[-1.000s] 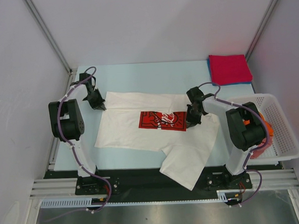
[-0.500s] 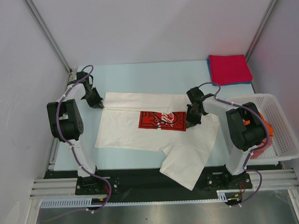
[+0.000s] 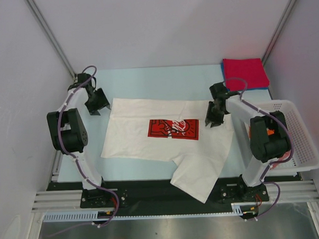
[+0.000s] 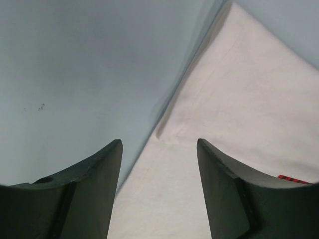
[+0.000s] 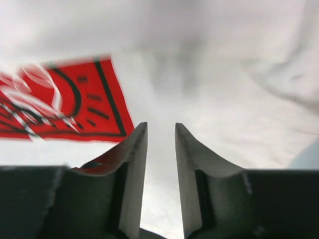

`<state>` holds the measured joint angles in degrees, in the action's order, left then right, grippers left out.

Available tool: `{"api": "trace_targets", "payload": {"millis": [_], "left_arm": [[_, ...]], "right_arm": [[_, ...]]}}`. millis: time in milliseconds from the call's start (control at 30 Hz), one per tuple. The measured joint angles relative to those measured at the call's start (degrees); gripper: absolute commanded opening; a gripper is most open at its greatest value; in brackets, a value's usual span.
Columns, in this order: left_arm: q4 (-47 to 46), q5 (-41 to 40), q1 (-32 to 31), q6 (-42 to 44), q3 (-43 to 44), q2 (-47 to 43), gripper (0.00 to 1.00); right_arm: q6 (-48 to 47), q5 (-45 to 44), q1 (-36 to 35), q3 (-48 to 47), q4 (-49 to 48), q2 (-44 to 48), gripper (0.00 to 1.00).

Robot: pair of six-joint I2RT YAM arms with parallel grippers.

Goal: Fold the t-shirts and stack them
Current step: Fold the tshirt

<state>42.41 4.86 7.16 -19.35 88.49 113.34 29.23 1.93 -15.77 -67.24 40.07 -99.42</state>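
The white t-shirt (image 3: 150,143) lies on the table (image 3: 158,80), between the two arms, with its far side folded over toward the middle and its red logo print (image 3: 173,128) facing up. One part of it reaches over the near edge of the table. The left end effector (image 3: 98,102) is open: in its wrist view the fingers stand well apart with nothing between them, just beside the far left corner of the shirt. The right end effector (image 3: 213,117) hangs over the cloth just right of the print. Its fingers have only a narrow gap, and they hold nothing. In the far right corner a folded red t-shirt (image 3: 244,72) rests on a folded blue t-shirt (image 3: 224,79), beside the white basket (image 3: 303,145). I judge the white shirt to be light, thin and very soft, so it will sag, drag and wrinkle if it is lifted at one point only. It seems better to pinch it at the hem corners or at the shoulder seams, both sides together, where the doubled cloth gives the fingers more to hold.
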Motion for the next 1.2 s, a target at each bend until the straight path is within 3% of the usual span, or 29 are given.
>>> {"api": "trace_targets", "payload": {"millis": [67,167,433,833,1033,1200], "left_arm": [[-0.3,0.5,0.0,0.7,1.8,0.0,0.67],[-1.8,2.0,-0.1,2.5,7.0,2.3,0.66],[-4.2,5.0,-0.5,7.4,17.6,13.6,0.65],[-4.2,10.3,-1.6,11.1,20.9,18.1,0.61],[-4.1,10.6,-2.3,10.5,21.2,20.3,0.48],[-4.0,10.3,-2.4,9.7,22.2,21.2,0.24]], "right_arm": [[-1.6,-0.7,3.9,-3.7,0.5,0.2,0.59],[-4.1,-2.2,9.1,-10.3,0.4,-1.3,0.68],[-8.5,-4.5,15.0,-25.6,1.0,-13.3,0.66],[-10.9,-4.0,17.4,-31.8,3.2,-19.2,0.66],[-10.9,-3.8,18.4,-31.8,3.4,-19.2,0.66],[-11.0,-3.8,19.0,-31.8,3.4,-19.5,0.66]]}}
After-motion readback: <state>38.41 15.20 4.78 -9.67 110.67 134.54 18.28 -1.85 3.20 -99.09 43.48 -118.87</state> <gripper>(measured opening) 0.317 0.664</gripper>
